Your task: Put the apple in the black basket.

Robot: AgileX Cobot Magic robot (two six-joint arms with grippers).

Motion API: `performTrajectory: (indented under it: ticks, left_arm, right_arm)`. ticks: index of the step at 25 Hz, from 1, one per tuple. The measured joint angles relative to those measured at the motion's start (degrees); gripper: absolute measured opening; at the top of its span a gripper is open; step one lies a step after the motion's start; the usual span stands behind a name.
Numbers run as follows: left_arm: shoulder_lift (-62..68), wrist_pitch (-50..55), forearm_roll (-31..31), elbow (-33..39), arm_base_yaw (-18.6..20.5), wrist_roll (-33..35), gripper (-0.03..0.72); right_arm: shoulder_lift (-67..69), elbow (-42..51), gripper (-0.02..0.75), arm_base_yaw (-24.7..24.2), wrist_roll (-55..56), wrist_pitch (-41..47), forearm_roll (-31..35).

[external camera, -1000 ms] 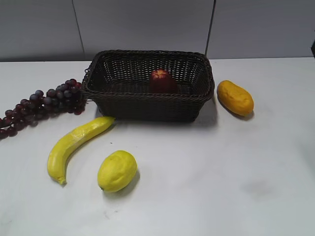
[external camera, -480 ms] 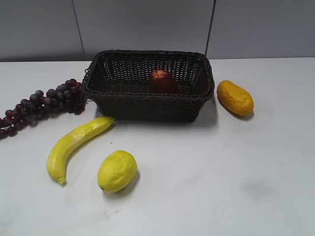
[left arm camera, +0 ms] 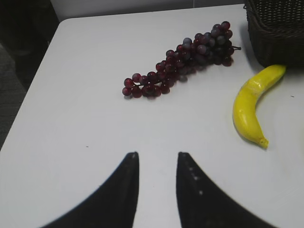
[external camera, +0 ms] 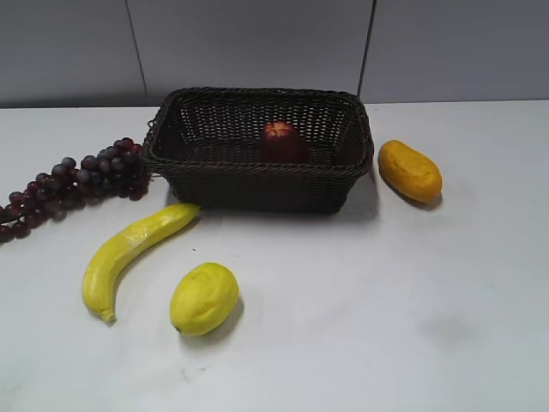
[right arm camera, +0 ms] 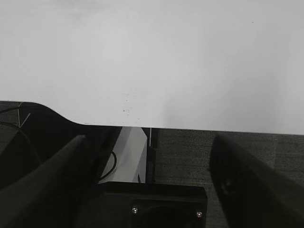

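Apple [external camera: 280, 140] sat inside black basket [external camera: 257, 184], upper centre; left pincer [left arm camera: 156, 159] narrowly parted, right pincer [right arm camera: 149, 142] wide, both empty, well apart from it.

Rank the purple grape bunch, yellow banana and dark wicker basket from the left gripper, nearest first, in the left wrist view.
From the left gripper:
1. Yellow banana, right.
2. Purple grape bunch, ahead, centre.
3. Dark wicker basket, far right corner.

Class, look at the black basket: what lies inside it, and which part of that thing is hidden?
Inside the black basket sits one apple, red and upright. The front wall covers its underside, so its contact with the floor is unseen.
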Motion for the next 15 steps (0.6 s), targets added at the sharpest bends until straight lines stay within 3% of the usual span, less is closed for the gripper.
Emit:
performTrajectory:
  ticks: [8,15]
  left_arm:
    - [0.0,0.0,0.0,0.0,0.0,0.0,0.202]
    - [0.0,0.0,0.0,0.0,0.0,0.0,0.202]
  right_arm:
    - [-9.3,6.8,0.586,0.0,0.0,-2.6,0.0]
    - [-16.7,7.4,0.586,0.0,0.0,-3.2,0.0]
